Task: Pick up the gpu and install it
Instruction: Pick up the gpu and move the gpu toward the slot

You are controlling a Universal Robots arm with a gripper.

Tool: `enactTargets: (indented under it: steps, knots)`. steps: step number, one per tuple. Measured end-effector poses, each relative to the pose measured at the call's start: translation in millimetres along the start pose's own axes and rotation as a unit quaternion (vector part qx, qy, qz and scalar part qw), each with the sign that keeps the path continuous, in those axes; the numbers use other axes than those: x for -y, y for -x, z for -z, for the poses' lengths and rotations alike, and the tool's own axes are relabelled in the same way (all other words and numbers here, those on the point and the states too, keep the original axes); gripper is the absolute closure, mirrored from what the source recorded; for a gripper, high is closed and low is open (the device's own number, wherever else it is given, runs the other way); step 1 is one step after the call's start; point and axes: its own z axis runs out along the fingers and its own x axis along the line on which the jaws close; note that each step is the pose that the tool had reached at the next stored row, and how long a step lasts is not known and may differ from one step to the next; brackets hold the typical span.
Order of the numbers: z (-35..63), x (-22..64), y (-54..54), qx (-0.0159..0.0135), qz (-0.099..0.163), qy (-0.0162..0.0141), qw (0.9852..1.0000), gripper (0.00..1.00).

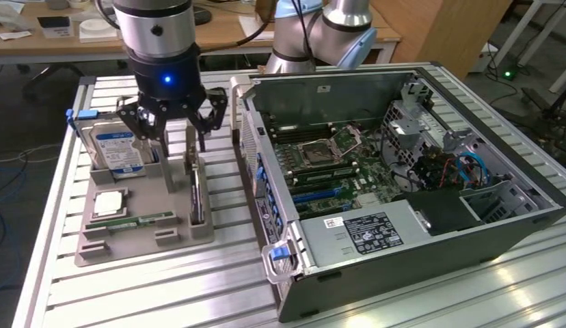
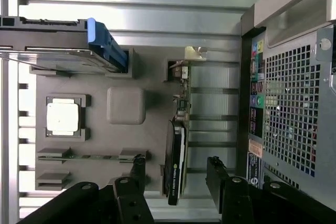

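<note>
Wrist view: open pincer [image 2: 175, 162] flanks the edge-on gpu [image 2: 176, 140], its faces hidden.

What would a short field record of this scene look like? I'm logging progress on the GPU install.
gripper: open, straddling the gpu, gaps on both sides
gpu: standing on edge in the gray tray, not lifted
tray also holds: hard drive, processor, memory stick
computer case: side open, on the exterior view's right of the tray
install: not done
</note>
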Motion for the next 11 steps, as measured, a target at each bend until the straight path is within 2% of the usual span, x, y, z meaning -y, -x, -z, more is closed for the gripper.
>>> enactTargets:
  steps: [7, 11]
  knots:
    - [-12.4, 8.1, 0.1, 0.0001, -0.001, 0.0000, 1.0000, 0.41]
    - [-19.6, 9.9, 1.7, 0.0002, -0.003, -0.0001, 1.0000, 0.41]
